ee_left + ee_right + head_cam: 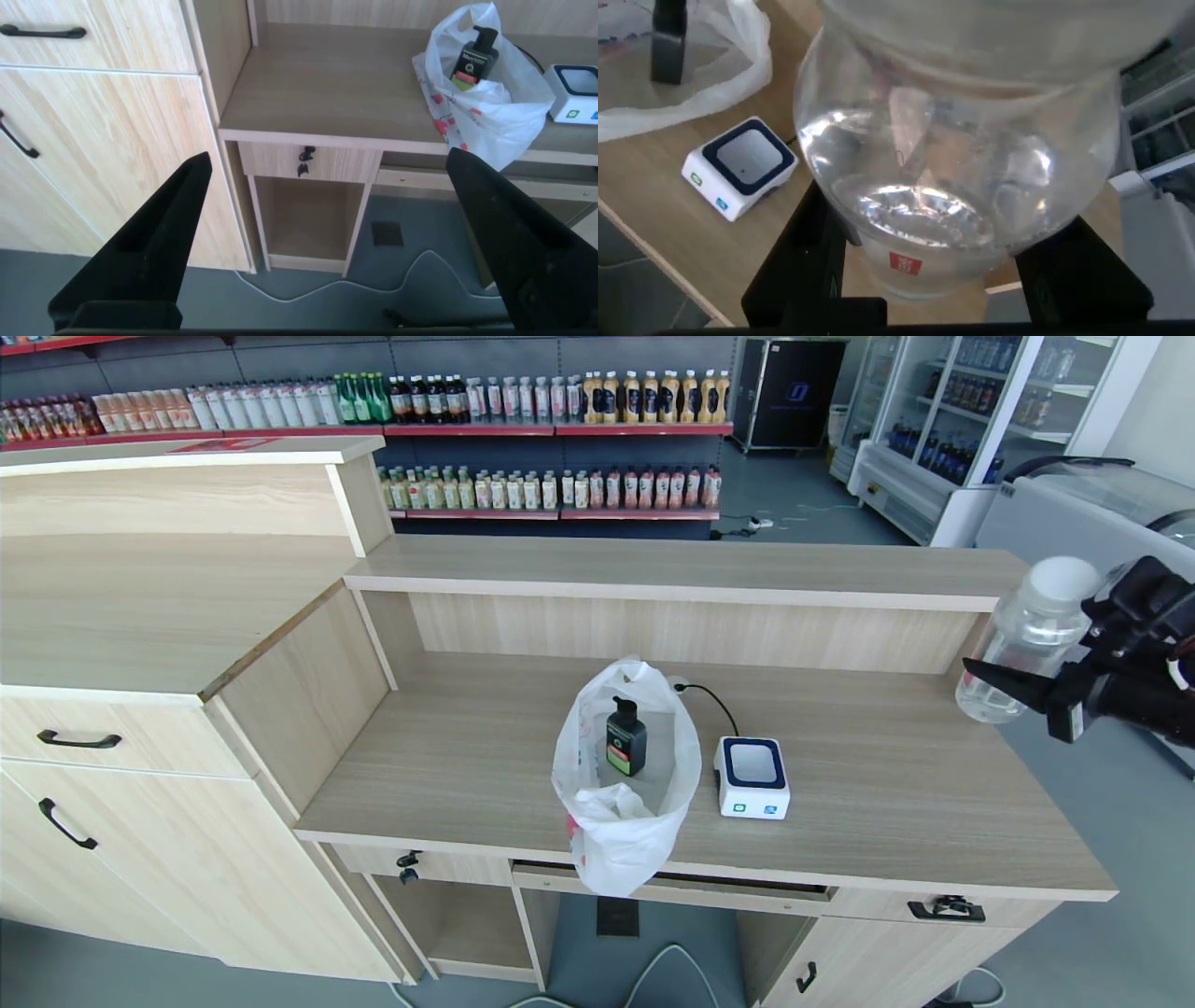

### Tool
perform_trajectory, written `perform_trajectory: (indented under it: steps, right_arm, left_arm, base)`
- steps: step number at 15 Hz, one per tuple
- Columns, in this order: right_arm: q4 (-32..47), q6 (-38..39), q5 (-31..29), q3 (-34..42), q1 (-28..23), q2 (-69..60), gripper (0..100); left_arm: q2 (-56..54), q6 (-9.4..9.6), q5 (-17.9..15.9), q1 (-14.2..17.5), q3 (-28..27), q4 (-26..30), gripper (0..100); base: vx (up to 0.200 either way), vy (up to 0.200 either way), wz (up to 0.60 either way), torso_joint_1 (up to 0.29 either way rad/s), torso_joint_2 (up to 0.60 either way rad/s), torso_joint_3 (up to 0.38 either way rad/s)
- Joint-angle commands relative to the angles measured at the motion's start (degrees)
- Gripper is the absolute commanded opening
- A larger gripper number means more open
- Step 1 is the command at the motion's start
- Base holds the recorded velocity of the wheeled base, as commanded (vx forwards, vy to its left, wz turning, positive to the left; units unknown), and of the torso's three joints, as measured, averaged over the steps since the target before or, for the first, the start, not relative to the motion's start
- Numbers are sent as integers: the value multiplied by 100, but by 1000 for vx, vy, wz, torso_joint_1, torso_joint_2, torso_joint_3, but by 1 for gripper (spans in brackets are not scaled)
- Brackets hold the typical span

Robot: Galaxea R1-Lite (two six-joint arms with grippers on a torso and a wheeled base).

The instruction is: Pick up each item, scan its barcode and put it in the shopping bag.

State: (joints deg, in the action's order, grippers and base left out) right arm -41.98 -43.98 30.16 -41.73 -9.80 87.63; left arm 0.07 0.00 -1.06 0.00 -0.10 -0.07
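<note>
Clear red-labelled bottle (962, 187) in grip of right claw (943, 289); left claw (327, 159) wide open.

We see a pale wooden table (887, 775); behind it, red shelves (560, 429) of bottles (523, 490) — glass-door fridges (971, 401) beside them; grey floor (803, 495).

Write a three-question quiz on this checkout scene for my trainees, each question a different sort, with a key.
1. True or false: the black pump bottle stands inside the shopping bag.
2. What does the right gripper hold? A) clear bottle B) drinks can C) nothing
3. Fill in: the scanner sits on the counter on the robot's ____ side of the shopping bag.
Key: 1 true; 2 A; 3 right.
</note>
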Motion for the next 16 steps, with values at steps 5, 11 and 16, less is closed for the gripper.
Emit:
perform_trajectory:
  steps: [5,11,16]
  right_arm:
    - [-1629,-1446,429,147,-444,1477,0]
    - [-1892,-2897,1941,7,-602,2294,0]
    - [-1884,-3802,2284,-257,-619,3059,0]
  left_arm:
    - [1,0,1,0,1,-1,100]
    - [1,0,1,0,1,-1,100]
    - [1,0,1,0,1,-1,100]
  base:
    - [0,0,120,1,0,1]
    - [0,0,300,2,2,3]
    - [0,0,0,0,0,0]
